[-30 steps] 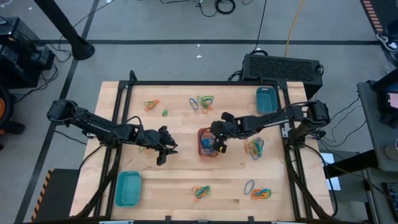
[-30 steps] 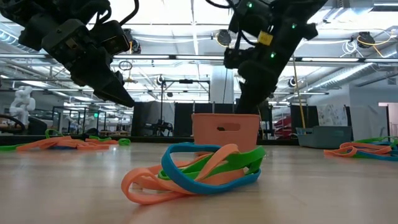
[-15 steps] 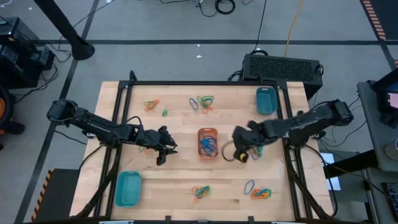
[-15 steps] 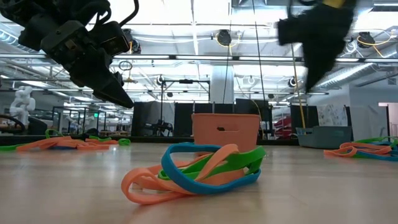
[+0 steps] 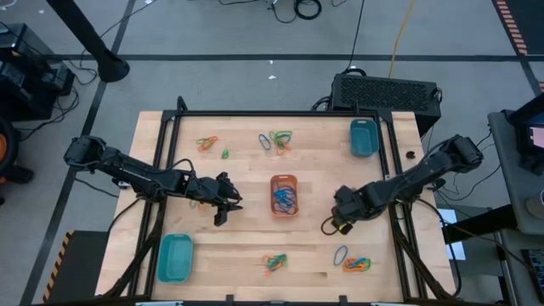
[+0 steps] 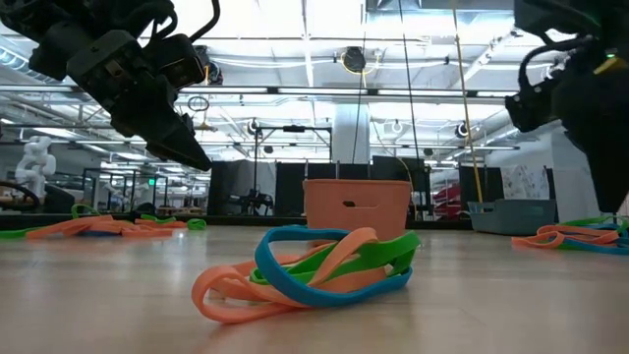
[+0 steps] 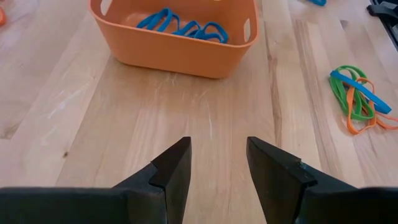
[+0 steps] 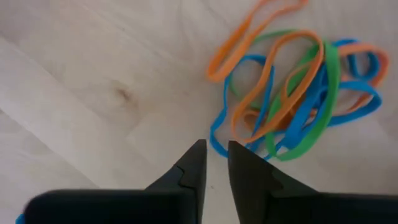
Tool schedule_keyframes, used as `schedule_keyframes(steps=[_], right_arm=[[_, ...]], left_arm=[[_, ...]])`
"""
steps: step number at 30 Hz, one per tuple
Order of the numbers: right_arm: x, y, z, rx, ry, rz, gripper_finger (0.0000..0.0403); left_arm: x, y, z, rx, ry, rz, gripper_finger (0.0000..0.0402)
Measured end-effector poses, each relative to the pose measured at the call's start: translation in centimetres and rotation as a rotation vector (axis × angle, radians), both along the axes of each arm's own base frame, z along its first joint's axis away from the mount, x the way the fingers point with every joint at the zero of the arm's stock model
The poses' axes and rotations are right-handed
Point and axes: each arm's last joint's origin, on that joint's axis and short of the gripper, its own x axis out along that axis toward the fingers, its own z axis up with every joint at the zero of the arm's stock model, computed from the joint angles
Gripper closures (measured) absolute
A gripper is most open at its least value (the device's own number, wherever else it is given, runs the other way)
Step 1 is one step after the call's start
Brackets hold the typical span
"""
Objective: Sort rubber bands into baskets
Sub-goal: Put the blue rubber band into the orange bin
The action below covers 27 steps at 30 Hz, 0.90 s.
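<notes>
Orange basket (image 5: 285,195) one, teal baskets (image 5: 176,257) two, left tool (image 7: 217,163) open empty, right tool (image 8: 213,163) slightly parted, empty

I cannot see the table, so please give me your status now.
Left gripper open, empty, near orange basket. Right gripper slightly open, empty, over mixed band pile. Nothing in the way.

Grey floor (image 5: 221,51), bright ceiling lights (image 6: 324,20)

In the high view, one basket (image 5: 285,195) sits at the table's (image 5: 246,242) centre with rubber bands (image 5: 285,199) in it. A second basket (image 5: 364,137) lies upper right, a third (image 5: 176,257) lower left. Loose piles (image 5: 356,263) lie lower right, another (image 5: 274,262) bottom centre, others (image 5: 276,139) at the top.
</notes>
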Motion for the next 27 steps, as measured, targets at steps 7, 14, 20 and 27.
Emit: schedule_keyframes(steps=[7, 14, 20, 27], right_arm=[[0.0, 0.8, -0.5, 0.004, -0.067, 0.015, 0.0298], [-0.4, 0.6, -1.6, -0.025, -0.089, 0.005, 0.0283], [-1.0, 0.3, -3.1, -0.016, -0.095, -0.006, 0.0284], [-1.7, 0.0, -4.3, -0.01, -0.096, -0.034, 0.0284]], left_arm=[[0.0, 0.0, 0.0, 0.0, 0.0, 0.0, 0.024], [0.0, 0.0, 0.0, 0.0, 0.0, 0.0, 0.024], [0.0, 0.0, 0.0, 0.001, 0.0, 0.0, 0.024], [0.0, 0.0, 0.0, 0.0, 0.001, 0.0, 0.024]])
